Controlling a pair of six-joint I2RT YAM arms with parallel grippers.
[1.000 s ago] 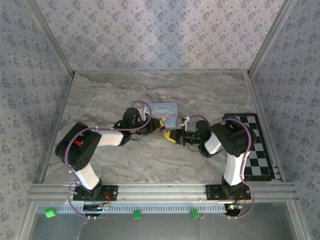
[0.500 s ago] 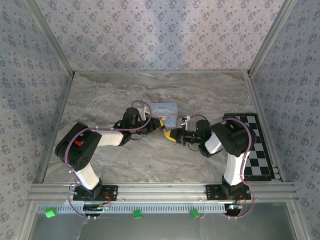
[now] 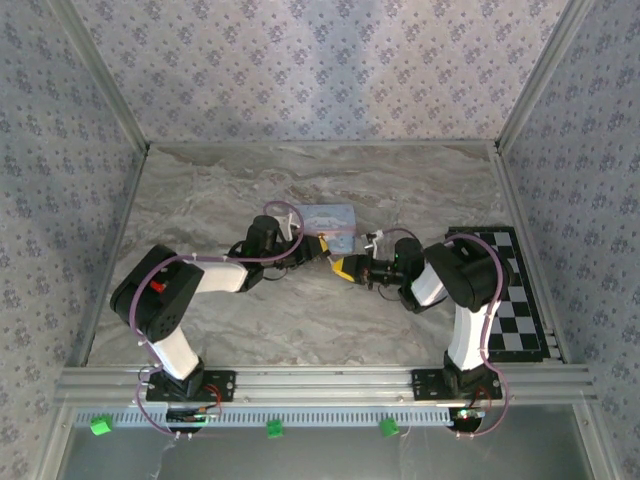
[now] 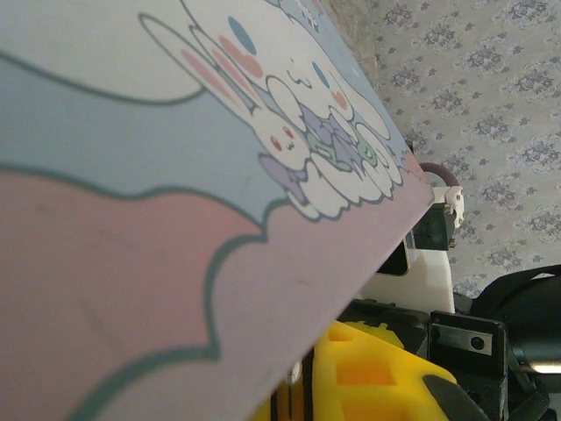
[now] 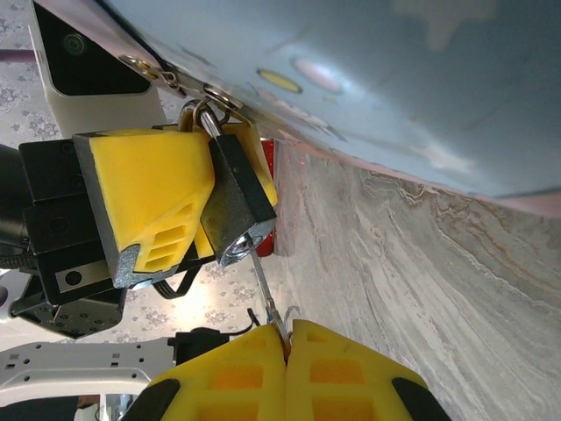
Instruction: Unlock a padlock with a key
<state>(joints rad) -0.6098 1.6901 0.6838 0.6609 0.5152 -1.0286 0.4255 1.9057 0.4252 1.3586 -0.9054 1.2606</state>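
Currently: right hand (image 5: 287, 338) pinches key (image 5: 262, 282), tip at padlock (image 5: 235, 206); left hand (image 5: 210, 202) clamps padlock; an off-axis twist, I judge, could bend the key.

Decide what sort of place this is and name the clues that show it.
Probably a robotics test cell: two robot arms bolted to an aluminium rail, a marble-patterned table boxed in by wallpapered panels, and a checkerboard mat.
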